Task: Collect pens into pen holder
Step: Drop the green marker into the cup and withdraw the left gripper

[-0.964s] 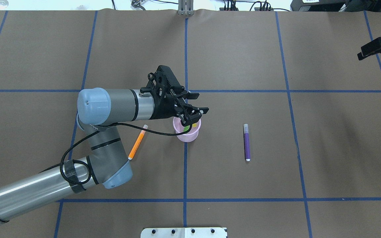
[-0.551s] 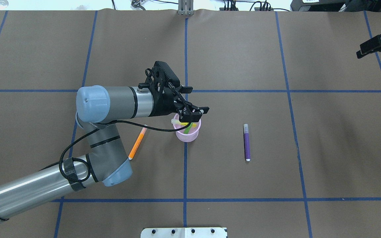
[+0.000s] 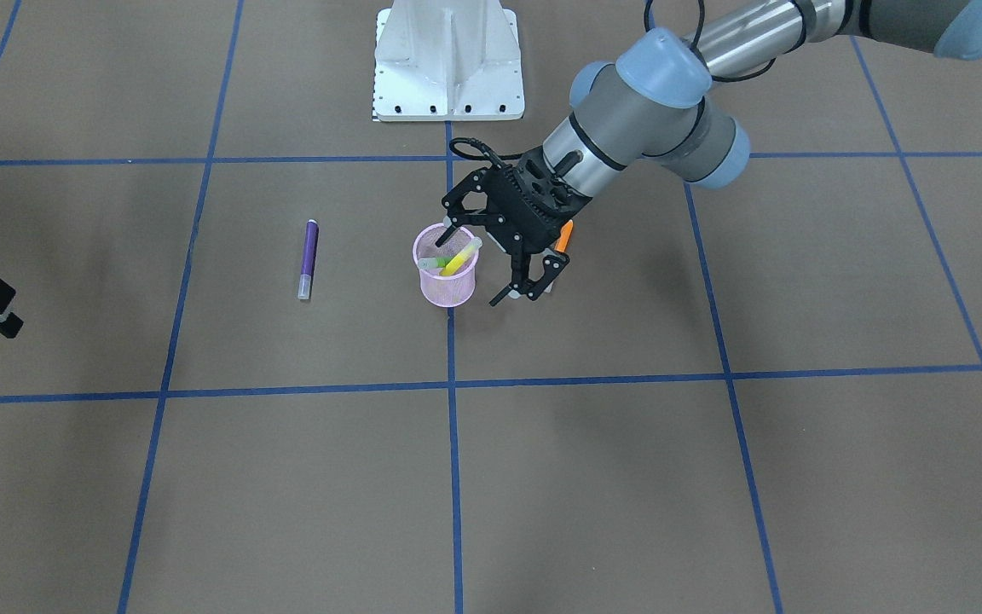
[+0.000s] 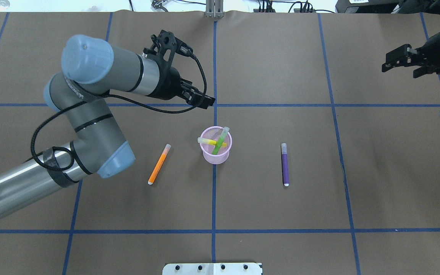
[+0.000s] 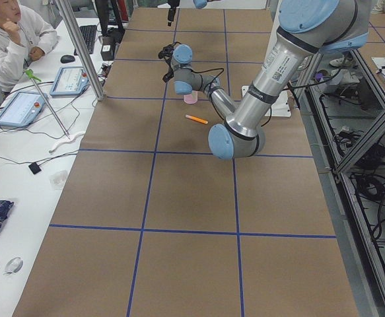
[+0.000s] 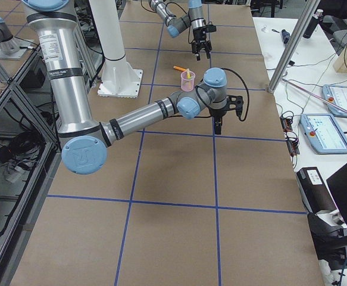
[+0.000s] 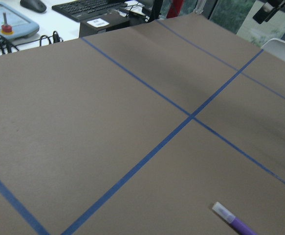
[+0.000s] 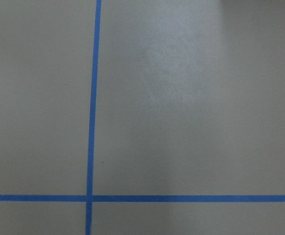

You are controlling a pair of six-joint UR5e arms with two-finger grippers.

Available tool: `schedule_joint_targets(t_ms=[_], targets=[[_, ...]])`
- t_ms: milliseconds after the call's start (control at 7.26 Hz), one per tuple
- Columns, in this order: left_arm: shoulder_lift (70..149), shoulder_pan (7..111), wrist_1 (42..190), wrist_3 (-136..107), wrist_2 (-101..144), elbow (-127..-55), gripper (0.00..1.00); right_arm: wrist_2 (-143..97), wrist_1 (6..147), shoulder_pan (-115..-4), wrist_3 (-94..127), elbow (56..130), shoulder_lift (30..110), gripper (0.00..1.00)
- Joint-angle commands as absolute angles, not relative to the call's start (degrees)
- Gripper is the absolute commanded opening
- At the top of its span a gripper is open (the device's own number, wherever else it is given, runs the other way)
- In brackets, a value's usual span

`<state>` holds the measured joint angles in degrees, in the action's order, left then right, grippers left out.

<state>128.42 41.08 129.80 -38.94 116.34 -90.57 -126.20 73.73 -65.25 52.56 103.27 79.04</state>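
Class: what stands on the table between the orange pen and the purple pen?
The pink pen holder, holding the green pen and yellow pen, as the overhead view shows.

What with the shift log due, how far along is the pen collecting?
Done: the green pen and yellow pen stand crossed in the pen holder. In hand: nothing; the left gripper hangs open beyond it, the right gripper far off, empty. Left: the orange pen and purple pen lie on the table either side of it.
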Motion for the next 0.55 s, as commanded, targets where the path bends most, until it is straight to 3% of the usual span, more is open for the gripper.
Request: schedule_joint_targets(t_ms=[0, 413], targets=[[127.19, 47.09, 117.97, -38.33, 123.82, -93.51, 1.00, -122.02, 73.04, -57.00, 63.76, 106.33, 79.10, 0.98], [126.91, 47.29, 117.95, -38.23, 123.23, -94.91, 1.00, -113.22, 75.13, -44.68, 73.91, 106.01, 75.61, 0.97]])
